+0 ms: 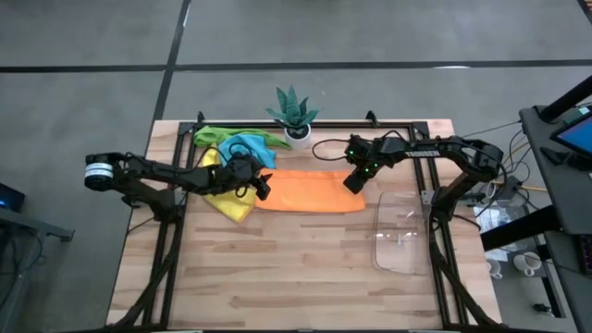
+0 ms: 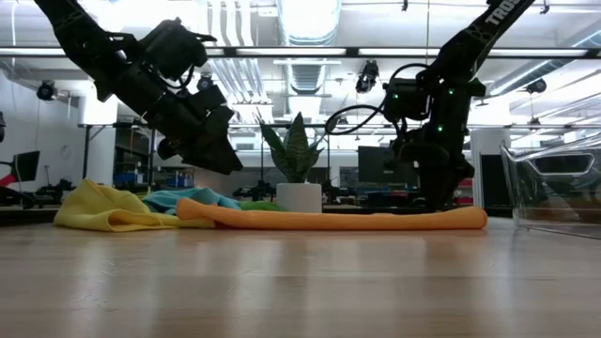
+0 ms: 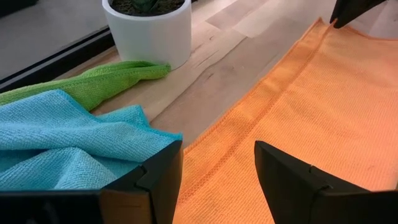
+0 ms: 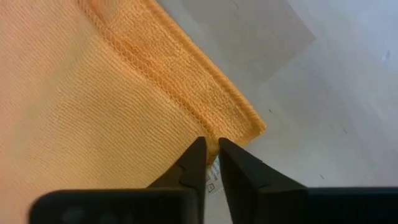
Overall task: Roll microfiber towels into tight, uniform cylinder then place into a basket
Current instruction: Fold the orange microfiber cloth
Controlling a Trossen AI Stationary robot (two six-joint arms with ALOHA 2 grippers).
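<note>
fuzzy woven orange towel (image 4: 112,93) on smooth matt wooden table (image 1: 305,268); clear plastic basket (image 1: 403,231).

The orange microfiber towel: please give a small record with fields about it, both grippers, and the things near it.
towel: orange microfiber towel, spread flat on the wooden table, not rolled
right gripper: fingers nearly shut, pinching the towel's corner nearest the bin
left gripper: open, over the towel's opposite end
pile: light blue cloth, green cloth and yellow cloth, at the left end
basket: clear plastic rectangular bin, nothing visible inside, on the right arm's side
plant: green spiky plant in a white pot, at the table's far edge
</note>
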